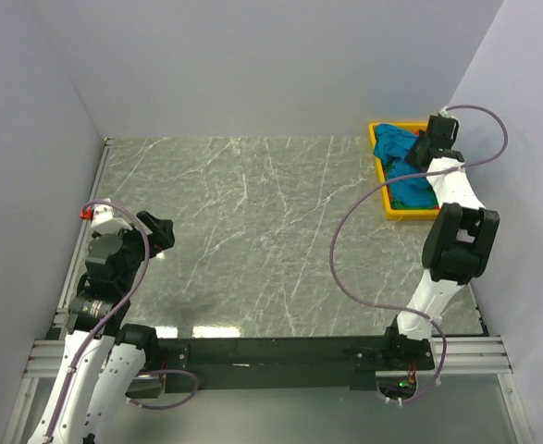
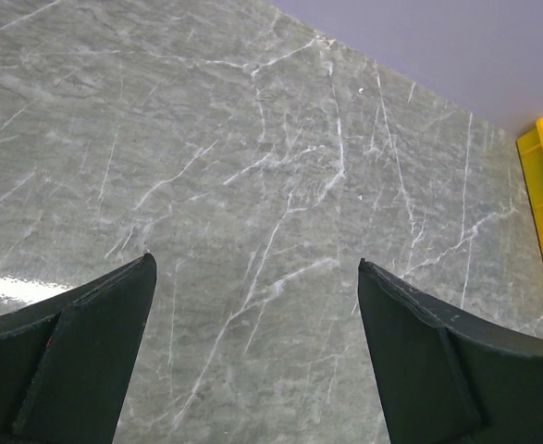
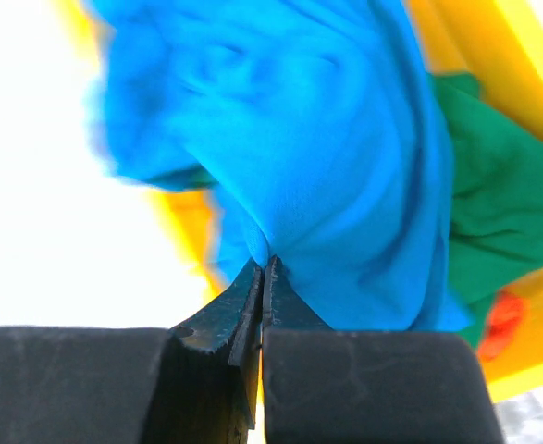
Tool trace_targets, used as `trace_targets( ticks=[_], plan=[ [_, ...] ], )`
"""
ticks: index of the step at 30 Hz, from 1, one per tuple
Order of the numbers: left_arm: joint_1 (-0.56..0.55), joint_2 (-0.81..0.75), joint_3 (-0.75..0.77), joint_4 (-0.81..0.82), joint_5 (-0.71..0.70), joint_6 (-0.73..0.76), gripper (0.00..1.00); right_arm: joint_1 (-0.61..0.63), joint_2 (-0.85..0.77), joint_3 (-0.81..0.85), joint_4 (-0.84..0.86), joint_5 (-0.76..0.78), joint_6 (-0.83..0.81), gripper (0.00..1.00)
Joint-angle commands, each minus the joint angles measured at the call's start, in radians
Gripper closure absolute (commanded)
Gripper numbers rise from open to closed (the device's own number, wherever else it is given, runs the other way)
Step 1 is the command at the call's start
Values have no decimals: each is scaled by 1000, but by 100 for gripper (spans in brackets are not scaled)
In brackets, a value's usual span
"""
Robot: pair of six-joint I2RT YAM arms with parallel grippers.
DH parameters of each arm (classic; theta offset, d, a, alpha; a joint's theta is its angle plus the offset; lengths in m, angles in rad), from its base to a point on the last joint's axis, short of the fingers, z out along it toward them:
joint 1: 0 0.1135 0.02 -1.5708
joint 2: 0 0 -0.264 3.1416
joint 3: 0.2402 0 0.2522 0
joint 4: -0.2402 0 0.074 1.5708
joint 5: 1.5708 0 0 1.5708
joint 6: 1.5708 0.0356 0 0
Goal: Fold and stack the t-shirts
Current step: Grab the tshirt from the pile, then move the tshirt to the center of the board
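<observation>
A crumpled teal-blue t-shirt [image 3: 327,157] lies on top in the yellow bin [image 3: 521,55] at the table's far right. Under it show a green t-shirt [image 3: 502,203] and a small red-orange piece [image 3: 502,319]. My right gripper [image 3: 264,264] is shut, its tips pinching a fold of the blue t-shirt. From above, the right gripper [image 1: 421,151] hangs over the bin [image 1: 387,199] and the blue t-shirt [image 1: 393,146]. My left gripper [image 2: 257,268] is open above bare table at the near left, with nothing between its fingers [image 2: 410,333].
The grey marble table [image 1: 252,231] has white walls to the left, behind and to the right. The bin's yellow rim [image 2: 541,203] shows at the right edge of the left wrist view. A purple cable [image 1: 345,250] loops from the right arm over the table.
</observation>
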Motion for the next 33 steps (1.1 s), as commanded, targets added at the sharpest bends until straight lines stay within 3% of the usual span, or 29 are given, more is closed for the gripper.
trace_targets(
  ticks=[1,10,21,27,33],
  plan=[
    [-11,-16,-1,39,14,13,4,90,-163,11,47,-101,67,100],
    [-27,-22,0,37,11,13,4,396,-245,17,21,-135,110,100],
    [-25,7,5,31,19,12,4,798,-174,170,6,-270,206,100],
    [-11,19,6,28,26,9,5,927,-61,417,-82,-340,193,100],
    [2,15,2,36,35,7,5,992,-61,394,-12,-408,250,100]
  ],
)
